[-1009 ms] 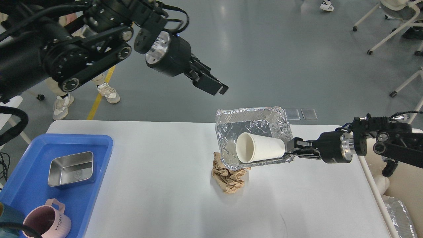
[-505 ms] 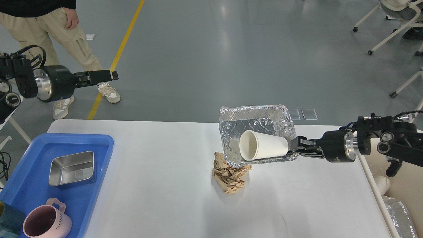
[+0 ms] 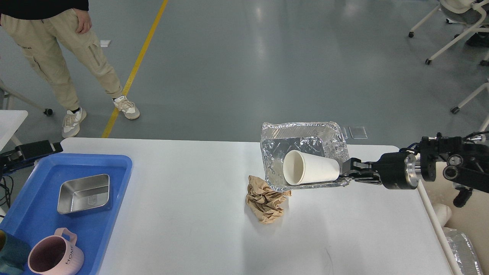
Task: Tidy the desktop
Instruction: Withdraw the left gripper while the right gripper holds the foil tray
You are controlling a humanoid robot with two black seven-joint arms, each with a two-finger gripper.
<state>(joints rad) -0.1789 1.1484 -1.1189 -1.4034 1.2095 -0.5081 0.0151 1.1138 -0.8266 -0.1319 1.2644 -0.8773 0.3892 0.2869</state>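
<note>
Setting: grey polished floor behind; the desktop (image 3: 198,229), a wide white top, fills most of the lower view, below the floor line.
Left side: blue tray (image 3: 114,198) at 9 o'clock, holding a steel tin (image 3: 84,193) and a pink mug (image 3: 55,254).
Centre: crumpled brown paper (image 3: 266,203) lying on the white surface.
Foil tray (image 3: 301,133): at 3 o'clock, tipped up, a white paper cup (image 3: 310,172) lying on its side inside it.
Right gripper (image 3: 348,175): jaws clamped on the foil tray's near-right rim.
Left gripper (image 3: 28,149): low at the far-left edge; whether its jaws are apart I cannot tell.
Step in hand: holding the foil tray and cup almost still above the desktop.
Next move: keep the tray tilted inward so the cup does not roll out; the brown paper is left to collect.
</note>
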